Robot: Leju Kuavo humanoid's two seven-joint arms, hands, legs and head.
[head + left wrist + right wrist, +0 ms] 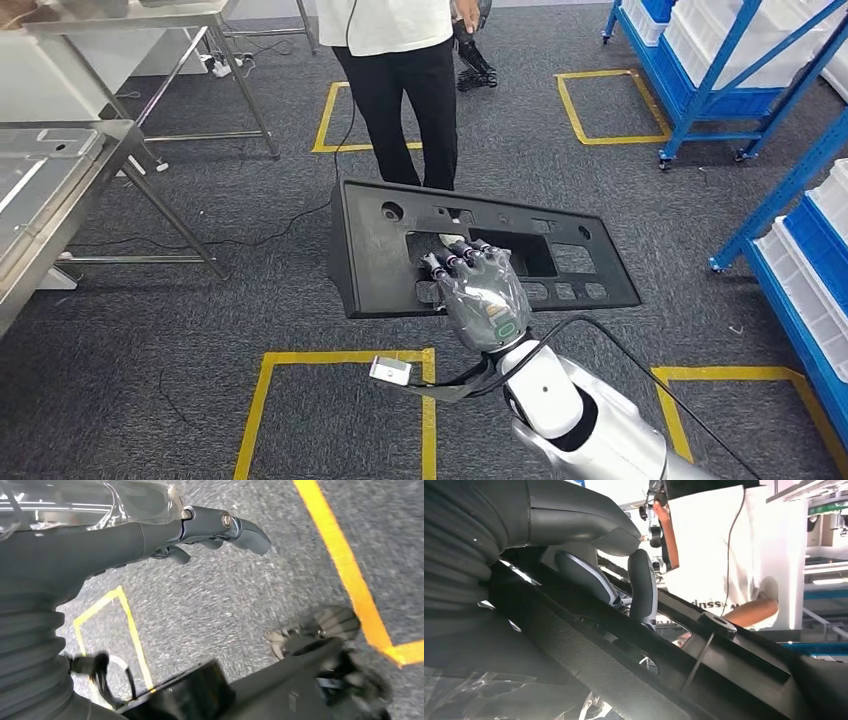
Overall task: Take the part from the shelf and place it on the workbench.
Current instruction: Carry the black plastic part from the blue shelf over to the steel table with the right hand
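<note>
Carry step, judged: keep the part (480, 250) level, turn toward the steel tabletop (50, 190) at left, avoid the person (400, 60) standing just beyond. The right robot hand (480, 285) gripped the black panel part, fingers (642, 587) hooked through a cutout, holding it above the floor. The left robot hand (200, 530) hung over the carpet, fingers partly curled, holding nothing.

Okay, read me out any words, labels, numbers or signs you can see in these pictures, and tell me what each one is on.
No text can be read with confidence.
Print on the person's white shirt: upside down and partly cut off in the right wrist view, not legible.
Small green mark on the back of the right hand: too small to read.
Black part: no readable marking.
</note>
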